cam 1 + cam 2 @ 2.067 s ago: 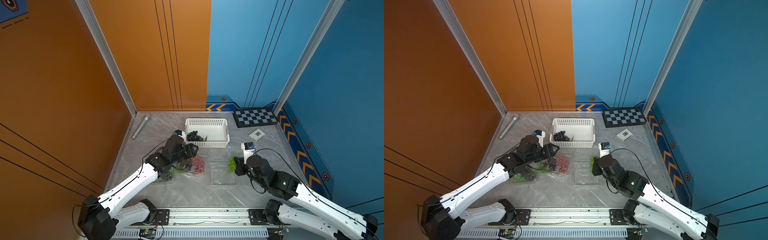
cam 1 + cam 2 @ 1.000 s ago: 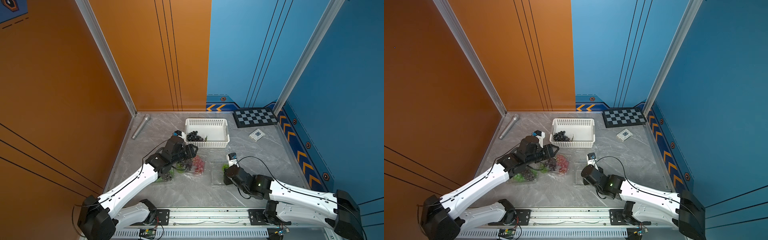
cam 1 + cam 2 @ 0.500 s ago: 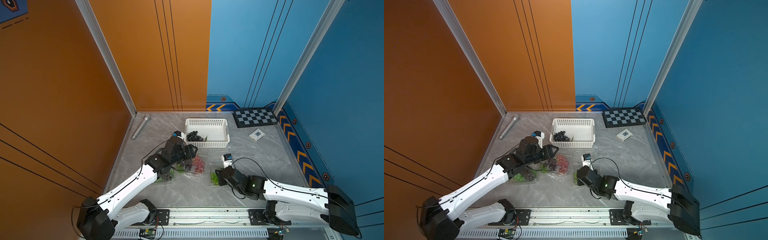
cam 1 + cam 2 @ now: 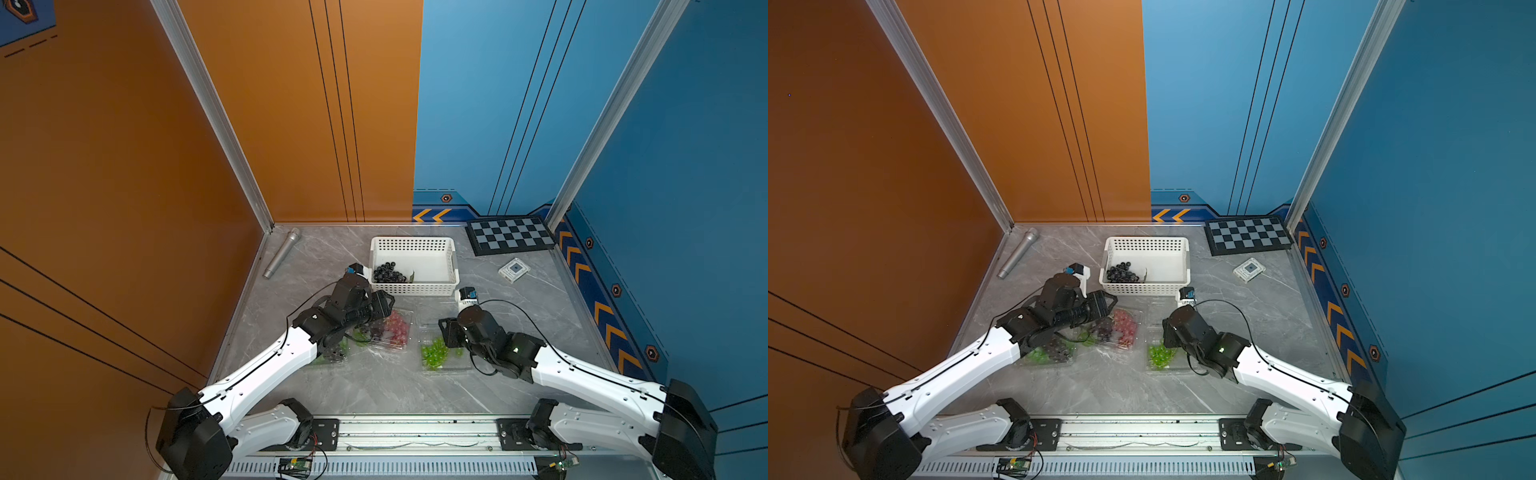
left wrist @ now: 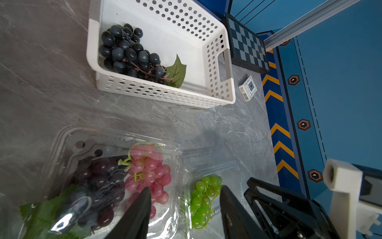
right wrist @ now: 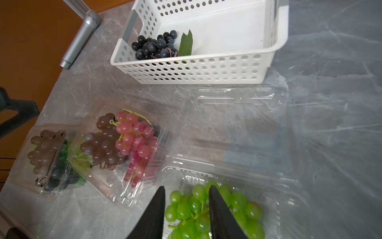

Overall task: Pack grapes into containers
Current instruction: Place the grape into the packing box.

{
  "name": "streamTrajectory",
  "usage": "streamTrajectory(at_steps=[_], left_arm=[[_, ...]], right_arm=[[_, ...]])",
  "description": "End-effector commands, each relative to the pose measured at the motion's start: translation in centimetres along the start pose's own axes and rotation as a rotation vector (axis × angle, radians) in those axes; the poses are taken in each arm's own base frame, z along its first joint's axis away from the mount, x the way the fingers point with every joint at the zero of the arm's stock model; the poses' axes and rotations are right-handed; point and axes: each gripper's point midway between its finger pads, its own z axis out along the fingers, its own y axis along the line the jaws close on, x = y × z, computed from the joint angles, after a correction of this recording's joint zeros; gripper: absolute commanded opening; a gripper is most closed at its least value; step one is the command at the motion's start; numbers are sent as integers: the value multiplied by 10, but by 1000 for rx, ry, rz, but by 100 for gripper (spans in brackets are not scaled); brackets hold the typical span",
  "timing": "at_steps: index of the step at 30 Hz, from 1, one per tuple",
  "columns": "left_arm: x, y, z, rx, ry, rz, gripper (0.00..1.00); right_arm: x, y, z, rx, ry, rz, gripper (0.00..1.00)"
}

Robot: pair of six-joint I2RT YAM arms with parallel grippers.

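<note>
Green grapes (image 4: 434,353) (image 4: 1160,353) (image 6: 241,207) lie in an open clear container (image 4: 461,361) (image 6: 268,186) in both top views. My right gripper (image 4: 446,332) (image 6: 187,187) hovers just over them, open, its fingers straddling the bunch without pinching it. My left gripper (image 4: 384,305) (image 5: 186,188) stands open and holds nothing above a closed container of pink and purple grapes (image 4: 395,328) (image 5: 148,167). Another container (image 4: 1050,353) (image 6: 47,153) with purple and green grapes lies partly under the left arm. Black grapes (image 4: 387,273) (image 5: 128,51) rest in the white basket (image 4: 436,286).
The open container's lid (image 6: 237,97) lies flat toward the basket. A silver microphone (image 4: 282,253) lies by the orange wall. A checkerboard (image 4: 511,241) and a small white box (image 4: 514,269) sit at the back right.
My right arm carried the green grapes left to the open container, its jaws parted, and the bunch now lies inside. The left arm has stayed still.
</note>
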Motion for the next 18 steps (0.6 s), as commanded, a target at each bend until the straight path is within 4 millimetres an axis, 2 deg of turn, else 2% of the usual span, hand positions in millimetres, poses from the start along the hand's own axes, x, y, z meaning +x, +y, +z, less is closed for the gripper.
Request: streamTrajectory(at_steps=[1,8,12,13,18], left_arm=[[-8,7,-6,-46,-44,20,55],[-17,27,-21,-131,-100,37,57],[-24,30,-25,-134,-121,29,58],[-26,30,-26,-134,-126,29,59],[-31,35,-28,-143,-141,21,63]], right_arm=[[-21,23,2,-56,17,-71,38],[-58,19,17,-28,-2,-48,51],[-74,16,26,-16,-12,-38,58],[-83,6,29,2,-20,-20,59],[-104,-4,49,23,-11,-11,62]])
